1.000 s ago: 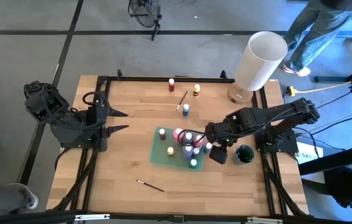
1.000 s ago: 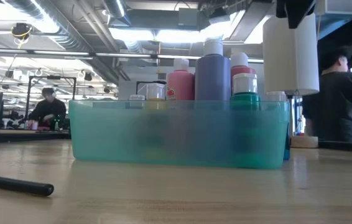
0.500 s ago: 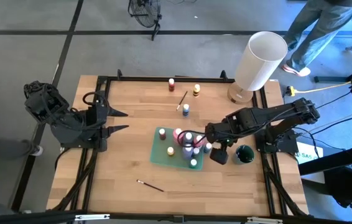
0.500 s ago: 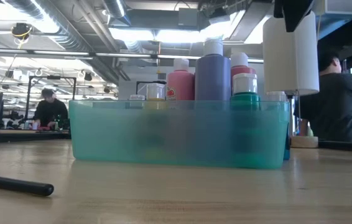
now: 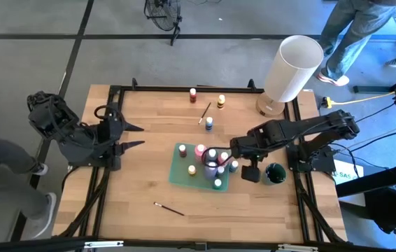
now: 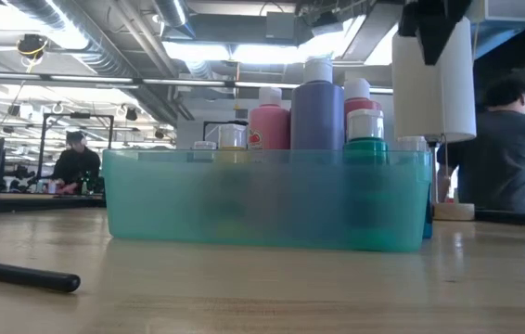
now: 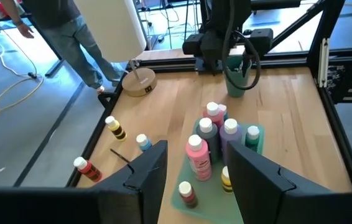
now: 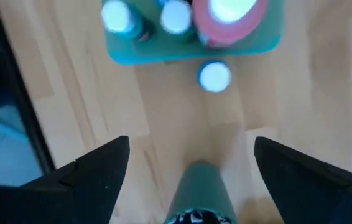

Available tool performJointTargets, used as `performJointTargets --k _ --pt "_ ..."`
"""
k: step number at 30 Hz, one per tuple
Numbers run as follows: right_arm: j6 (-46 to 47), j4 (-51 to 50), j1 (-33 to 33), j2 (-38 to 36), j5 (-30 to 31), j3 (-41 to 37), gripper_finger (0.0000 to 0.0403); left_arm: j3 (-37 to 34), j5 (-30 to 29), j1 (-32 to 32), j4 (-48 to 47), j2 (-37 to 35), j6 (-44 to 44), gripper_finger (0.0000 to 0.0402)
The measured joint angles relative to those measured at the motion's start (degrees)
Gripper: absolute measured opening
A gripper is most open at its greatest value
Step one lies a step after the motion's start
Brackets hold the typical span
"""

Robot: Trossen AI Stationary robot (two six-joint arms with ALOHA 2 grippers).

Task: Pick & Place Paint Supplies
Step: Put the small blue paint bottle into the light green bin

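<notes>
While round-capped bottles (image 5: 210,166) crowd the frosted teal tray (image 5: 181,173), the right gripper (image 5: 234,155) hangs wide open beside it, left gripper (image 5: 139,136) parted, empty, well apart.

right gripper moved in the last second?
Yes. In the high view the right gripper has shifted slightly beside the teal tray, with its jaws open.

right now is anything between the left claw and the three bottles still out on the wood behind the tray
Nothing visible. The open left claw waits at the table's left side; bare wood lies between it and the red bottle, yellow bottle and blue bottle. Only a brush lies among them.
</notes>
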Motion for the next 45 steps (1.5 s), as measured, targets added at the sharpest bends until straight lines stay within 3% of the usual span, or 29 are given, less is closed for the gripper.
performJointTargets --k 6,13,32,45 --pt "-5.68 5.39 -1.71 0.0 -4.83 -4.67 0.0348 -0.05 -0.07 0.0 -1.53 0.68 -0.49 0.0159" --pt "-8.33 6.81 -2.86 0.0 0.42 -7.91 0.0348 -3.67 -0.53 0.0 -1.7 0.81 -0.76 0.0159" --pt "-3.94 11.69 -2.71 0.0 1.46 -8.51 0.0348 -4.52 -1.64 0.0 -1.53 0.7 -1.14 0.0159" --pt "-8.1 13.33 -2.4 0.0 1.55 -12.27 0.0348 -4.52 -1.6 0.0 -1.62 0.7 -1.14 0.0159"
